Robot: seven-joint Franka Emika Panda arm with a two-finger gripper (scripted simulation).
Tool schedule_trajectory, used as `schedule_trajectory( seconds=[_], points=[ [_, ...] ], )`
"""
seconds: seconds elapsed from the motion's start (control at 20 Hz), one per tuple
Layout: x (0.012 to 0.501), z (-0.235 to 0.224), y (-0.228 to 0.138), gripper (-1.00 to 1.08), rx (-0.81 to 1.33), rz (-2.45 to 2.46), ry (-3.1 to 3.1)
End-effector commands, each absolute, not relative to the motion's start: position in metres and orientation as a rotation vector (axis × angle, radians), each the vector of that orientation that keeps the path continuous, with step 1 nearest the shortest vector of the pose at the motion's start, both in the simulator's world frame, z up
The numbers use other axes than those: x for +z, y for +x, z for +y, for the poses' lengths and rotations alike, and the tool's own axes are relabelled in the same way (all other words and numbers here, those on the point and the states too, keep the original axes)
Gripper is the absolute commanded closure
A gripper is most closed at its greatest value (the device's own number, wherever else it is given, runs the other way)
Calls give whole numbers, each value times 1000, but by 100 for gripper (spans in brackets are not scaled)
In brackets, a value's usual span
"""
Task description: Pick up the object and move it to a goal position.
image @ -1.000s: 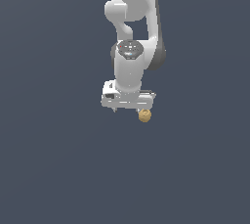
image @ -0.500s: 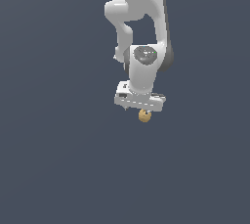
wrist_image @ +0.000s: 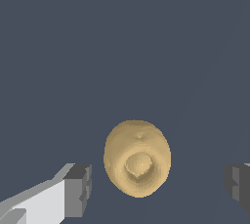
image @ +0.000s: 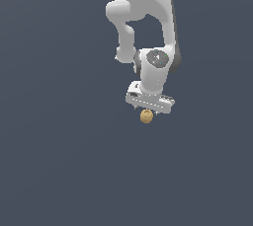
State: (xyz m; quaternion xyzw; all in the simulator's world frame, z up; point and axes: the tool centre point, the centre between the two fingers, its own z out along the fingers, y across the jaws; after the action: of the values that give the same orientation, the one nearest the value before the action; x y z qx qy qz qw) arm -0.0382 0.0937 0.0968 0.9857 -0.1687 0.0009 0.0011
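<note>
In the wrist view, one grey-padded white fingertip (wrist_image: 77, 190) is seen at one side, the small lumpy tan-yellow potato-like object (wrist_image: 137, 158) with a round dimple in the middle, and the other grey fingertip (wrist_image: 238, 181) at the far edge. The jaws are spread wide, clear gaps being left on both sides of the object. In the exterior view, the object (image: 146, 116) is found just beneath the white gripper (image: 148, 109) of the white jointed arm (image: 148, 27).

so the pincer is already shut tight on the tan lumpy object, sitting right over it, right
Not shut. The wrist view shows the pincer open: its fingers stand apart on either side of the tan lumpy object, with clear gaps. It does sit right over the object, as the exterior view shows.
</note>
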Motion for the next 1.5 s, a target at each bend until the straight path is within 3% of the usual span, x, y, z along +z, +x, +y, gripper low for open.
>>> schedule_trajectory(
  seconds=[0.0, 0.55, 1.3, 1.35, 1.45],
  points=[
    [94, 99, -42, -92, 2, -566, 3089],
    [87, 105, -45, -92, 0, -597, 3084],
    [40, 105, -46, -92, 0, -603, 3083],
    [40, 105, -46, 108, 0, -603, 3083],
    [40, 105, -46, 108, 0, -603, 3083]
  ],
)
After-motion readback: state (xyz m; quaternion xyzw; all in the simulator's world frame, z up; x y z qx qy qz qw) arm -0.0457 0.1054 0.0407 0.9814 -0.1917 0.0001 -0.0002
